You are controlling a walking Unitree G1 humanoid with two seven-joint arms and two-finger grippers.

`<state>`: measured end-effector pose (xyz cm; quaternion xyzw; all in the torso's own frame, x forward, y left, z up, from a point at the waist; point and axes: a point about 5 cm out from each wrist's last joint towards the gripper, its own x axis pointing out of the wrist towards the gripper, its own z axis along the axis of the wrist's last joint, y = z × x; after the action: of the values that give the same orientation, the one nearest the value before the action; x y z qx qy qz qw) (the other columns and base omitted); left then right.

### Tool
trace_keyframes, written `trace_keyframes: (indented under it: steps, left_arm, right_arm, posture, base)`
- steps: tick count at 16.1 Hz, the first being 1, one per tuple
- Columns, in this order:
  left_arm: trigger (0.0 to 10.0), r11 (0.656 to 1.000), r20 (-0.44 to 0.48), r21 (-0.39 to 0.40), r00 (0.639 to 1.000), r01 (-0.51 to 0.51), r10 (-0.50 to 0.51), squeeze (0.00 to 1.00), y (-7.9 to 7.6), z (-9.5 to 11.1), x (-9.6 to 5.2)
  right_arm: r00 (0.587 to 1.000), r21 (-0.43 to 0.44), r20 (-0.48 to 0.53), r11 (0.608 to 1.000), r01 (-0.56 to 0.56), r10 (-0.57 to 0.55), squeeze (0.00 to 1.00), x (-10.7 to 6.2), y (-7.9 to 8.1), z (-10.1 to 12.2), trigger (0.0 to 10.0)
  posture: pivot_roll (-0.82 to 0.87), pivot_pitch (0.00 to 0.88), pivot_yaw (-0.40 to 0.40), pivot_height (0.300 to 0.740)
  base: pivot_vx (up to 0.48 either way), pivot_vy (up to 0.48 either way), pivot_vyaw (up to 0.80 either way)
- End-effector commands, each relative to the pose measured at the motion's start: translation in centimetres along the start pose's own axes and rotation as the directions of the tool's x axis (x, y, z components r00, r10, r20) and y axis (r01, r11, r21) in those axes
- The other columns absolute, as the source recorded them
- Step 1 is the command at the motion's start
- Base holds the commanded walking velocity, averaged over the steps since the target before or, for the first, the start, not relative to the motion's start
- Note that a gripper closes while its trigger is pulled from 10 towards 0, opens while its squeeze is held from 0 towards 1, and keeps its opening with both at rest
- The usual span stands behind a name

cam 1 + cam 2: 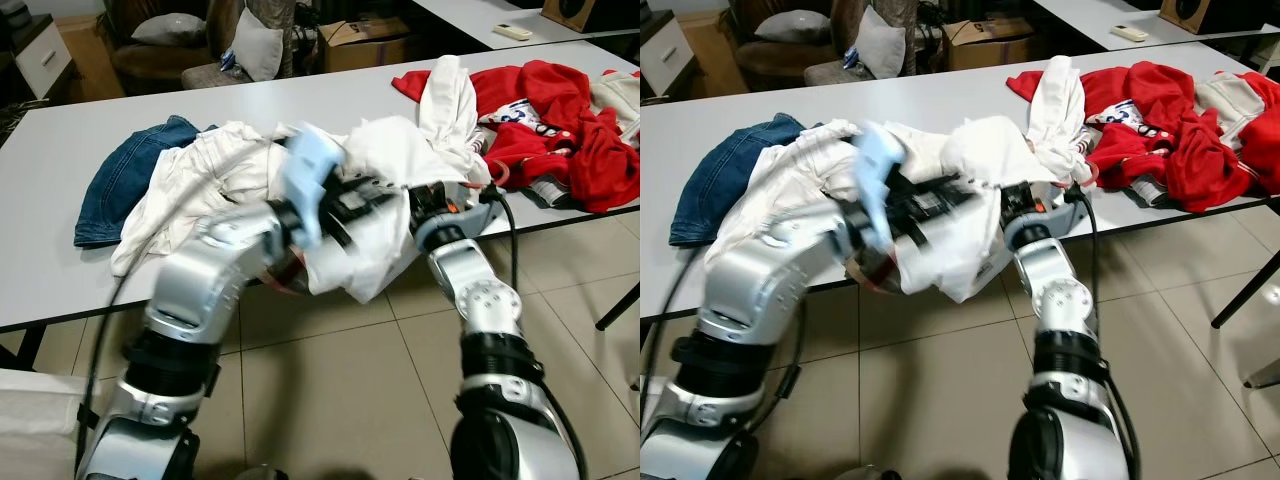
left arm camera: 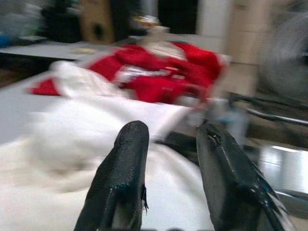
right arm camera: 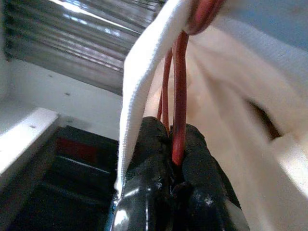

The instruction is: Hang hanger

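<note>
Long white table (image 1: 60, 150) runs across the room w/ heaps of clothes on it. Far right: red pile (image 1: 560, 125). Left: blue denim piece (image 1: 125, 180). Centre, at the near edge: white garment (image 1: 375, 175), bunched, part of it draped over the edge toward the tiled floor (image 1: 350, 390).

Both silver arms reach in from below to the white garment. Left arm blurred; left gripper (image 2: 168, 159) is above the white cloth, jaws spread w/ a clear gap, nothing between them, red pile beyond.

Right gripper (image 3: 173, 144) sits at the table edge under the cloth's right part. Jaws pressed together, pinching the red hanger (image 3: 179, 96): thin red wire strands come straight out from between the jaw tips, long axis in line w/ the fingers (image 3: 149, 144), pointing away from the wrist. White fabric hem lies over the wire and beside the jaws. Rest of the hanger is buried in the garment; a red curve (image 1: 285, 280) peeks out beside the right gripper.
</note>
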<state>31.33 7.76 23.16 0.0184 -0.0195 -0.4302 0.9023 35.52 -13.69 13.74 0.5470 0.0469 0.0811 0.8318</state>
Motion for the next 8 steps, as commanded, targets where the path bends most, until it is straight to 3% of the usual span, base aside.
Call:
trace_keyframes:
  steps: [1,2,3,4,5,8]
  left_arm:
    - [10.0,0.983,0.007,0.008,0.983,-0.184,0.184,0.56,2.5,-0.8,-2.1]
    - [10.0,0.960,-0.004,0.008,0.960,-0.282,0.282,0.42,3.7,-1.7,-4.0]
    - [10.0,0.951,-0.011,0.013,0.951,-0.308,0.308,0.42,4.0,-2.1,-4.6]
    - [10.0,0.925,-0.068,0.031,0.922,-0.379,0.380,0.41,4.6,-4.0,-6.9]
    - [10.0,0.895,-0.129,0.045,0.886,-0.444,0.446,0.41,4.4,-6.1,-9.3]
    - [10.0,0.878,-0.169,0.051,0.863,-0.475,0.477,0.40,3.2,-7.9,-10.6]
  right_arm:
    - [0.999,-0.062,-0.004,0.998,-0.033,0.033,0.00,-0.6,0.6,0.8,10.0]
    - [0.997,-0.078,-0.011,0.994,-0.077,0.077,0.00,-1.3,0.9,1.2,10.0]
    - [0.995,-0.080,-0.013,0.992,-0.095,0.094,0.00,-1.6,1.1,1.4,10.0]
    - [0.989,-0.089,-0.013,0.985,-0.147,0.147,0.00,-2.6,1.6,2.0,10.0]
    - [0.977,-0.095,-0.022,0.972,-0.214,0.213,0.00,-4.1,2.5,2.4,10.0]
    - [0.949,-0.119,-0.099,0.943,-0.310,0.299,0.00,-6.1,3.0,2.2,10.0]
  posture:
    - [-0.09,0.000,0.082,0.740]
    - [-0.09,0.000,0.082,0.740]
    - [-0.09,0.000,0.082,0.740]
    - [-0.10,0.000,0.077,0.740]
    - [-0.10,0.000,0.073,0.740]
    - [-0.10,0.000,0.060,0.740]
  base:
    - [0.000,0.000,0.00]
    - [0.000,0.000,0.00]
    - [0.000,0.000,0.00]
    - [0.000,0.000,0.00]
    - [0.000,-0.480,0.77]
    - [0.000,-0.480,0.76]
